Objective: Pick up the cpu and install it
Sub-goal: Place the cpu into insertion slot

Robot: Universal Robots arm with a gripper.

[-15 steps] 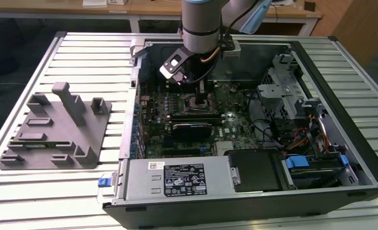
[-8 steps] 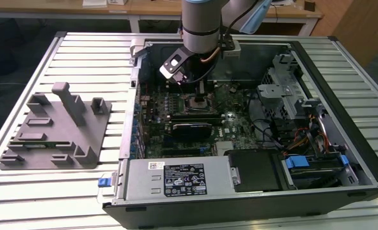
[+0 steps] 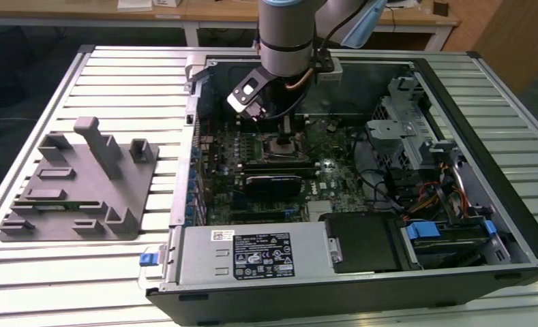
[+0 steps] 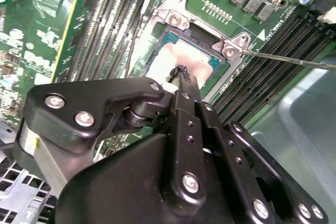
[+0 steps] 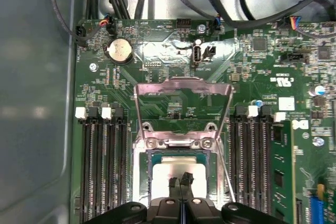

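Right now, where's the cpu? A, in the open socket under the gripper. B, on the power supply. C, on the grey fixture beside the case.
A: in the first wrist view the cpu lies inside the open socket, with the gripper directly over it.

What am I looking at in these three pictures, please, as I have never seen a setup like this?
The exterior view shows a robot arm reaching down into an open computer case that lies on a slatted table; a grey moulded holder sits at that view's left. The two wrist views come from cameras riding on the arm, looking down at the green motherboard. In both wrist views the black tool, fingers closed together, hovers at the cpu, the pale square chip lying in its socket, whose metal hold-down frame stands open. Whether the tool touches the chip, I cannot tell.
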